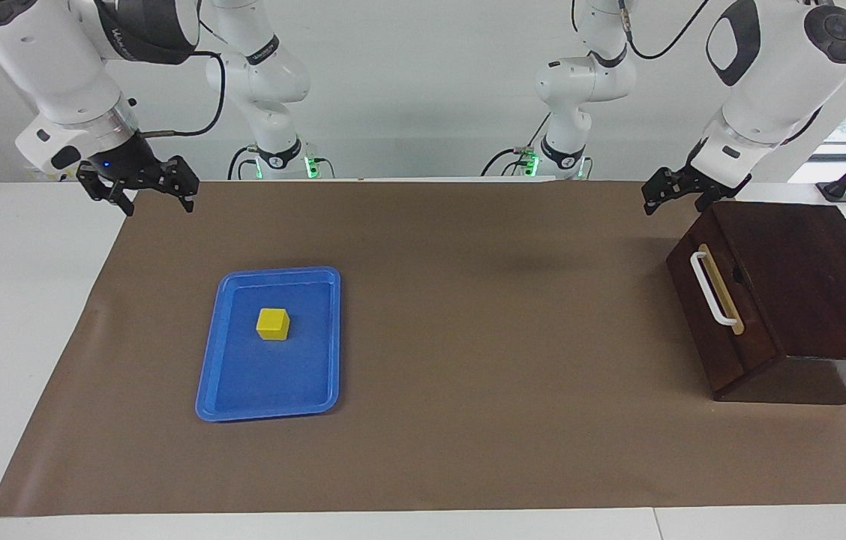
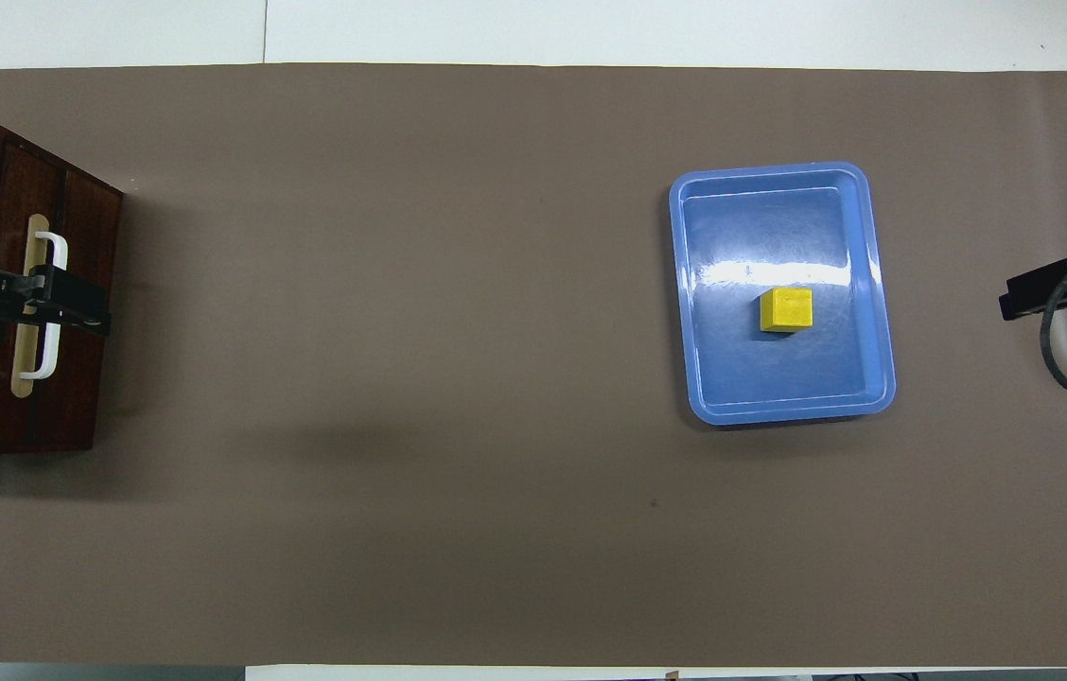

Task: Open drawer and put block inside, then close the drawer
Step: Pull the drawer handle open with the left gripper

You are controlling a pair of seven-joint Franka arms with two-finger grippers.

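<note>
At the two ends of the table I see both grippers raised in the air and touching nothing. My left gripper (image 1: 669, 193) hangs close above the front of the dark wooden box (image 1: 805, 262), at the left arm's end of the table; its fingers are spread wide apart. My right gripper (image 1: 144, 187) hangs over the edge of the brown paper (image 1: 468, 420) at the right arm's end, and its fingers stand spread apart with nothing between them.

Next comes the drawer (image 1: 719, 315), which is closed, its front flush in the box and facing the middle of the table. I judge that it is stiff and rather heavy wood, so it will slide only with a firm straight pull. The white bar handle (image 1: 712, 289) is the place to take hold: I would close the fingers around the middle of the bar, so that the drawer does not twist and jam.

Farther from the robots, toward the right arm's end, the block (image 1: 273, 324) lies in the blue tray (image 1: 209, 382), apart from its walls. It looks light, rigid and smooth. I think two opposite flat sides are best for the fingers, with a gentle squeeze, because the glossy tray may slide.
</note>
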